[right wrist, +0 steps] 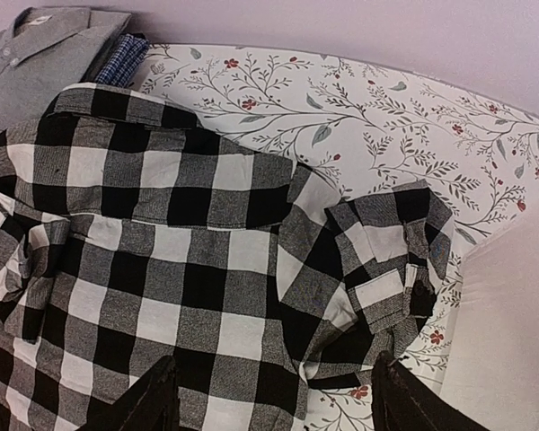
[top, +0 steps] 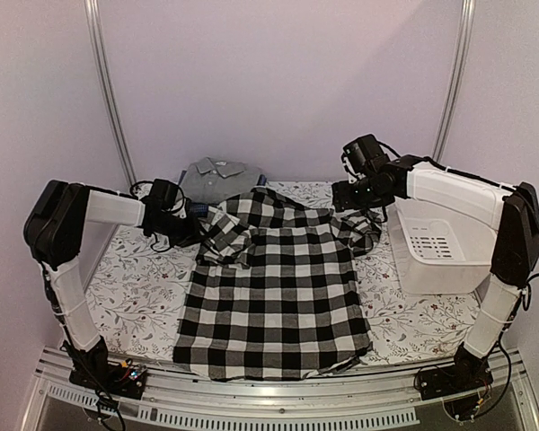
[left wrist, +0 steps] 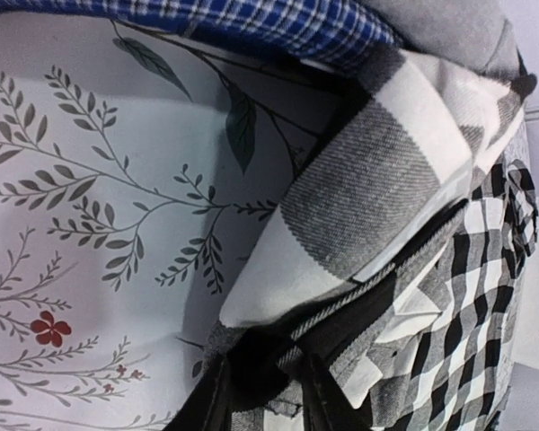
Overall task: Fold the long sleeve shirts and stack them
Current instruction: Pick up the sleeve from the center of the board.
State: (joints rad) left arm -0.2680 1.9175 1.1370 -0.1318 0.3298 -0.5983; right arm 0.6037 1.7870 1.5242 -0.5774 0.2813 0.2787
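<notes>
The left pincer (left wrist: 265, 404) is closing on a bunched sleeve of the checked shirt (top: 274, 287), which spreads on the table (top: 135, 287) between both pincers. The right pincer (right wrist: 274, 404) hangs released over the other sleeve. Just beyond the left pincer, the grey shirt (top: 217, 172) lies on the blue shirt (left wrist: 278, 22). The white basket (top: 440, 260) stands to the right of the right pincer, its inside partly hidden by the arm.

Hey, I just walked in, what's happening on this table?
Two robot arms are folding a large black-and-white checked button-up shirt spread on the floral tablecloth. The left gripper has its fingers either side of bunched sleeve cloth; the right gripper hovers open above the other sleeve's cuff. A plain grey collared shirt lies folded at the far edge, a blue patterned one peeking out beside it. A white plastic basket stands on the right.
</notes>
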